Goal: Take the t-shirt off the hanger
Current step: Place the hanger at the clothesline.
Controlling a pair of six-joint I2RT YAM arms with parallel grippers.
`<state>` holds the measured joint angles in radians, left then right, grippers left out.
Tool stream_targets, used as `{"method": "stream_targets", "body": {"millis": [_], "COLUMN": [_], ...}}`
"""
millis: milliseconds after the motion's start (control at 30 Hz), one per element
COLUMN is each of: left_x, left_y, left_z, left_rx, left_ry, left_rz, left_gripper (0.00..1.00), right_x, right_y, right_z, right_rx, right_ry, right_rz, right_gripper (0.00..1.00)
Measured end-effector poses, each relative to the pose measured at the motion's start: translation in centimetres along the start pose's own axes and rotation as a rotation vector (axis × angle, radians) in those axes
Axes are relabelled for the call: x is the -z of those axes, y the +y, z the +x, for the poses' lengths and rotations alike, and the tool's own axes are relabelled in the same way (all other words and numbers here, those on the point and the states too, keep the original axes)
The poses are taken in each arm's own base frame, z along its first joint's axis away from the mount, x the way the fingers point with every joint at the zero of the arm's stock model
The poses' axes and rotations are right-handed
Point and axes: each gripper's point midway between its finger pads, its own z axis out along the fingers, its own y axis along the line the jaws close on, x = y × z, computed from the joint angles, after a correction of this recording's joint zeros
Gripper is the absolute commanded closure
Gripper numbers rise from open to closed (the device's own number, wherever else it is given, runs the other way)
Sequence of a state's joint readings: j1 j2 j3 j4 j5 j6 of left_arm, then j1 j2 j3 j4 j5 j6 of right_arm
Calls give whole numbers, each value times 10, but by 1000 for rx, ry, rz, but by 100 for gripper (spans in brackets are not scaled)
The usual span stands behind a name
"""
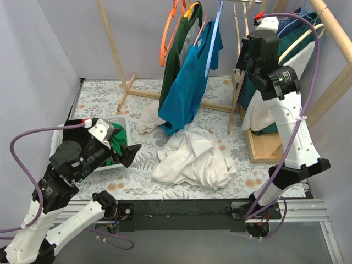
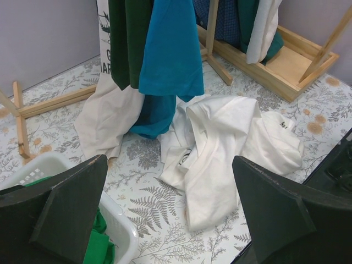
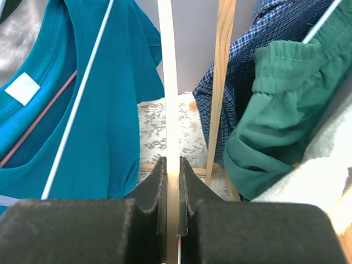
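Left arm (image 1: 60, 217): we log it folded low, elbow bent, wrist turned forward.
Left gripper (image 2: 169, 164): we find the jaws spread wide, nothing between the fingers.
Right arm (image 1: 291, 132): we log it raised steeply, forearm near upright.
Right gripper (image 3: 172, 165): we find the jaws pressed onto a thin pale strip (image 3: 167, 82) running out past the fingertips.

Upper left of the left wrist view: the cream shirt (image 2: 99, 118) has dark letters, maybe "G" and "AR"; the rest is hidden.
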<state>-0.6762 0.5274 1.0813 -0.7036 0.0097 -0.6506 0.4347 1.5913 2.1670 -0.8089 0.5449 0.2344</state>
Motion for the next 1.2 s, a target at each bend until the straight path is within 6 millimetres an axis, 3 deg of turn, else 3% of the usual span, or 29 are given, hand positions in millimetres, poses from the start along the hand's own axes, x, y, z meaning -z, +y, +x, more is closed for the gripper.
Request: {"method": "stream_targets", "body": {"millis": [300,767,1200], "left_x": [5,7,12], "left_y": [-2,-3,-4], "left_z": [-2,8,12], "left_rx": [4,10,19], "left_ry": [-13,-11,-21], "left_rz": [13,14,18], "left_gripper": [2,2,2], "right_x": [-10,14,-5], "right_y": [3,-10,-1], "right_z": [7,17,6], "right_rx": [-20,-47,-63], "right_ry": [23,16,33], "right_rz": [-37,-104,-144], "right_gripper": [99,99,99]}}
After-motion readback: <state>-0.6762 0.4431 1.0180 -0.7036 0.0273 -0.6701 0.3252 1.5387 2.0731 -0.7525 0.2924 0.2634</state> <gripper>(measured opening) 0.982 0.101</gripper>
